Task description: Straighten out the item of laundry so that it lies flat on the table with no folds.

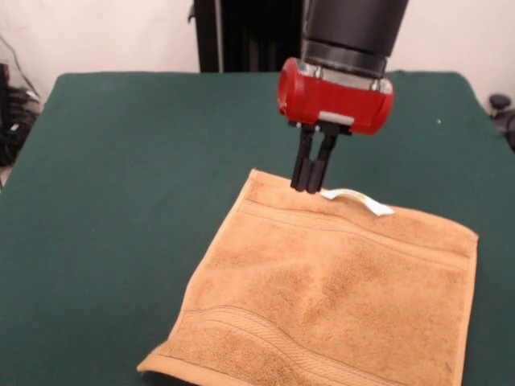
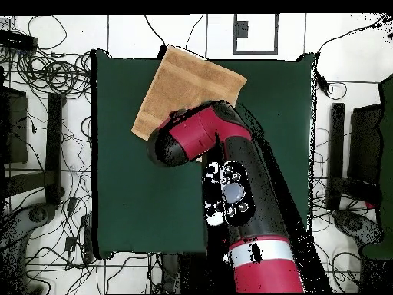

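The tan terry towel (image 1: pixel 338 289) lies spread on the dark green table (image 1: pixel 121 161), at the near right in the front view, with woven border bands along two edges. Its white loop tag (image 1: pixel 358 199) sticks out from the far edge. My gripper (image 1: pixel 310 186) hangs straight down from the red wrist, its fingers close together, tips at the towel's far edge just left of the tag. I cannot tell whether cloth is pinched between them. In the overhead view the towel (image 2: pixel 188 88) lies at the top of the table (image 2: pixel 138 200), and the arm hides the gripper.
The towel's near edge runs down to the table's front edge, and one corner reaches it in the overhead view. Cables and equipment lie on the floor around the table (image 2: pixel 46 77). Green cloth shows to the left of the towel and behind it.
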You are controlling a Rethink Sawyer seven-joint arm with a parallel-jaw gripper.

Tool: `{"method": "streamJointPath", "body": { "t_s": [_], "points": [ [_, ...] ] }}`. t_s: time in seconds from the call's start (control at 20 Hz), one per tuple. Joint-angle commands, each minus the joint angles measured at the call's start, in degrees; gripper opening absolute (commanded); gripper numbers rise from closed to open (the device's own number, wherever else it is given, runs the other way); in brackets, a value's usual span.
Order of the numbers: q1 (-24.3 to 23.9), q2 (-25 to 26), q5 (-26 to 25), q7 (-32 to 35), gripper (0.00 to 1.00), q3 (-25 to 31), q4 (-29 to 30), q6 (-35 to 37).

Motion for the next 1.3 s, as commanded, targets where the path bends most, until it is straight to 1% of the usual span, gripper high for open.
{"method": "streamJointPath", "body": {
  "t_s": [0.05,0.25,0.4,0.55,1.0,1.15,1.3],
  "points": [
    [-1.4,7.4,-2.6,-21.6,0.00,8.5,3.2,3.2],
    [-2.0,8.8,-2.7,-24.1,0.00,9.8,2.4,5.9],
    [-1.7,9.1,-2.3,-26.7,0.00,9.6,1.6,10.5],
    [-1.8,9.9,-2.0,-29.0,0.00,9.5,0.9,13.6],
    [-0.1,14.7,-2.1,-34.3,0.00,8.0,-4.9,21.6],
    [-0.2,16.6,-1.7,-36.2,0.00,8.5,-6.6,22.9],
    [-0.9,19.9,-1.9,-38.6,0.00,9.8,-8.7,21.7]
  ]
}}
